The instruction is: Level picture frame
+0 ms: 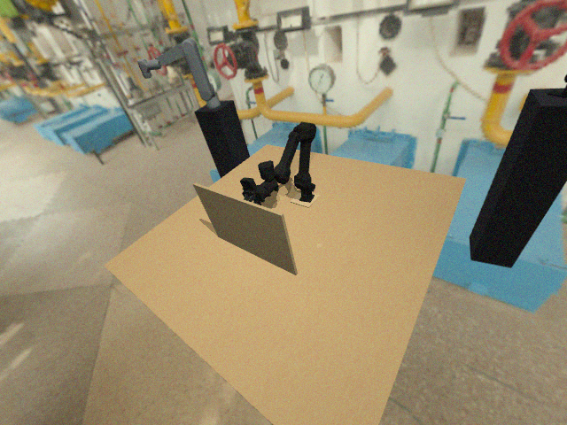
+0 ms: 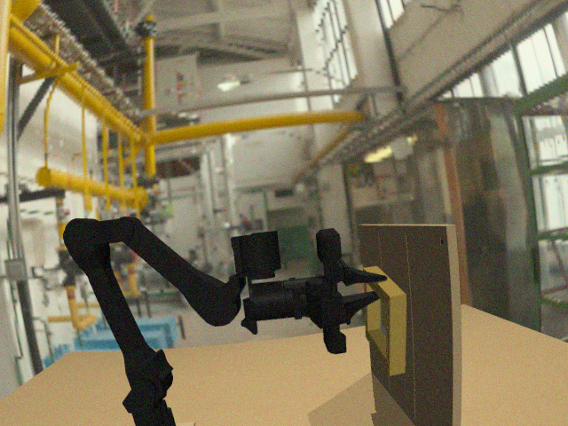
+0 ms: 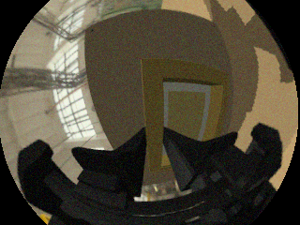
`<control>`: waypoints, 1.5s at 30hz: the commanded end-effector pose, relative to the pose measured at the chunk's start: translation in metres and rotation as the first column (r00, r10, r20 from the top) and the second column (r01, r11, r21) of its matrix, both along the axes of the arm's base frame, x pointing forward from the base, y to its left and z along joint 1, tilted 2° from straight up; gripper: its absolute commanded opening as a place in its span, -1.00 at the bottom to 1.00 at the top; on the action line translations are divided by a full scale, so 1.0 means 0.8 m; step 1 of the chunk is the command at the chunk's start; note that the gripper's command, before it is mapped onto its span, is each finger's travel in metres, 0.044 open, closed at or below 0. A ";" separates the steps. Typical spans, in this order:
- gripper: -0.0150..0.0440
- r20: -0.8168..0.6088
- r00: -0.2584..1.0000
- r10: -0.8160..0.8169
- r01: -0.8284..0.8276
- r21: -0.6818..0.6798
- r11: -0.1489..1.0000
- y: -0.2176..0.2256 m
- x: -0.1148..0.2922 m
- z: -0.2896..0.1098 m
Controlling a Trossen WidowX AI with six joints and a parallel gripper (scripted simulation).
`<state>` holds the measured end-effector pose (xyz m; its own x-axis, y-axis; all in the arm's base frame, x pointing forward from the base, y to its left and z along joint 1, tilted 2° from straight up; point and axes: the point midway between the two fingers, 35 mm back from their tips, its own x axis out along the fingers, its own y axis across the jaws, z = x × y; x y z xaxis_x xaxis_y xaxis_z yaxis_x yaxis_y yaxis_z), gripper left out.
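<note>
The yellow picture frame (image 2: 395,320) (image 3: 187,71) hangs on the front of the upright brown wall panel (image 2: 429,297) (image 3: 112,88) (image 1: 247,224). In the exterior view it shows almost edge-on, and in the wrist view it looks slightly skewed on the panel. My black gripper (image 2: 374,287) (image 3: 154,145) reaches in level and is shut on the top bar of the frame, one finger on each side of it. In the top view the panel hides the frame, and the gripper's body (image 1: 251,189) and the arm show above the panel's top edge. The screw and the notched strip are hidden.
The panel stands on a tan table (image 1: 320,297) (image 2: 275,380), with the arm's base (image 1: 304,192) behind it. Two black pillars (image 1: 522,178) (image 1: 221,135) stand beside the table, one carrying a grey arm (image 1: 182,55). Blue crates (image 1: 503,269) sit on the floor.
</note>
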<state>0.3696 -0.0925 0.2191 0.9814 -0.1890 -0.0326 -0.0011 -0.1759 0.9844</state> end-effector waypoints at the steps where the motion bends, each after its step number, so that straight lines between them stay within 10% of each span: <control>1: -0.49 0.013 1.000 0.001 -0.001 -0.004 1.000 0.000 0.000 0.007; 45: -0.49 0.013 1.000 0.001 -0.001 -0.004 1.000 -0.001 0.000 0.010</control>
